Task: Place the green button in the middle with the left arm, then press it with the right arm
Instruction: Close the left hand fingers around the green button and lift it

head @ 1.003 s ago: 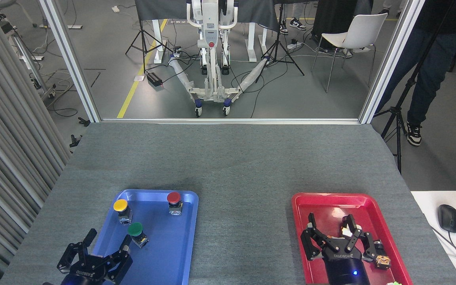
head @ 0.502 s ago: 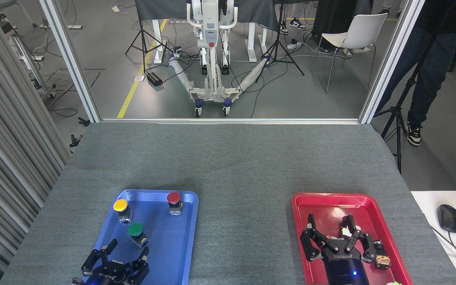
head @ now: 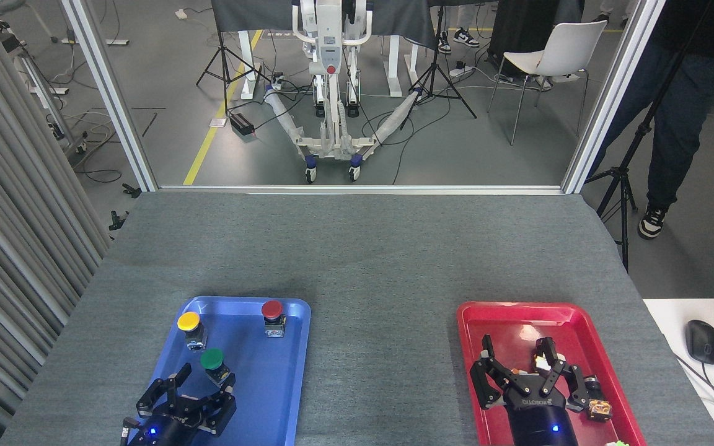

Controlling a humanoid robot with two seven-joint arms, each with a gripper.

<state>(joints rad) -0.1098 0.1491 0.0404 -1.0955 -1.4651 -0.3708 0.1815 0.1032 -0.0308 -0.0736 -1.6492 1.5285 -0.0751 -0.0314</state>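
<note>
— Where is the green button point(head: 212, 358) from the left gripper point(head: 199, 387)?

— Just beyond its fingertips, a touch toward the far side. The fingers are spread wide with nothing between them, and the cap sits just ahead of the gap, not inside it. One finger stands to the cap's left, another just to its right.

— So the left one is nearer?

— By far. The right gripper point(head: 527, 371) hangs well away to the right, over the red tray point(head: 493, 313), fingers also splayed and empty, as far as I can judge.

— How does the button stand?

— Roughly upright, cap up, perhaps leaning a little; its block body points down into the blue tray point(head: 282, 396). I'd say the coming move is a short reach forward and down, then a close around the body.

— What else is in that tray?

— A yellow button point(head: 188, 322) further out and left of the gripper, a red button point(head: 272, 310) further out and right. Both apart from the green one.

— And the red tray?

— Some small parts near the right gripper; too small to name.

— The middle point(head: 382, 347)?

— Bare grey cloth between the trays, to the left gripper's right.
</note>
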